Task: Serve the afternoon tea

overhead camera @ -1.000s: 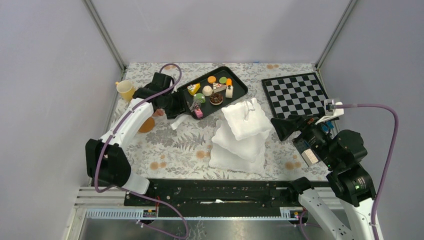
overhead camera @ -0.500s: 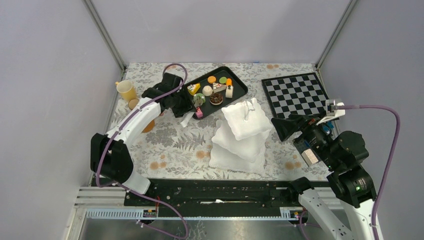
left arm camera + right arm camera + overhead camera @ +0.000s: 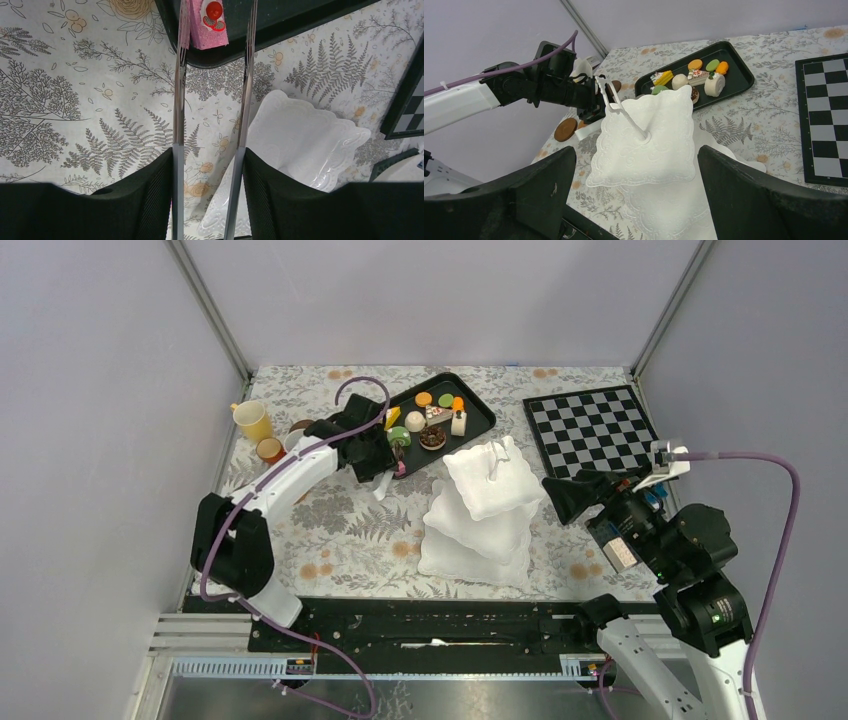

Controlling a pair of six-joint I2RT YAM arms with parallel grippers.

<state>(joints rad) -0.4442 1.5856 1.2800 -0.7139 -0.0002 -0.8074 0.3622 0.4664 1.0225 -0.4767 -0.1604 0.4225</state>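
Left tool (image 3: 207, 170) grips silver metal tongs (image 3: 178, 100), tines apart astride the square pink toy cake (image 3: 209, 25) on the black rectangular tray (image 3: 300, 20). Step: picking it. Next, likely: squeeze, lift, carry to the white 3-tier wavy-edged stand (image 3: 300, 135).

Black tray (image 3: 481, 417), chessboard (image 3: 590, 428), silver tongs (image 3: 178, 120)

No text, brand, number or sign is legible in any view. A small pale sticker (image 3: 620, 553) sits on the wrist housing of the right arm (image 3: 700, 540), but it is too small to read.
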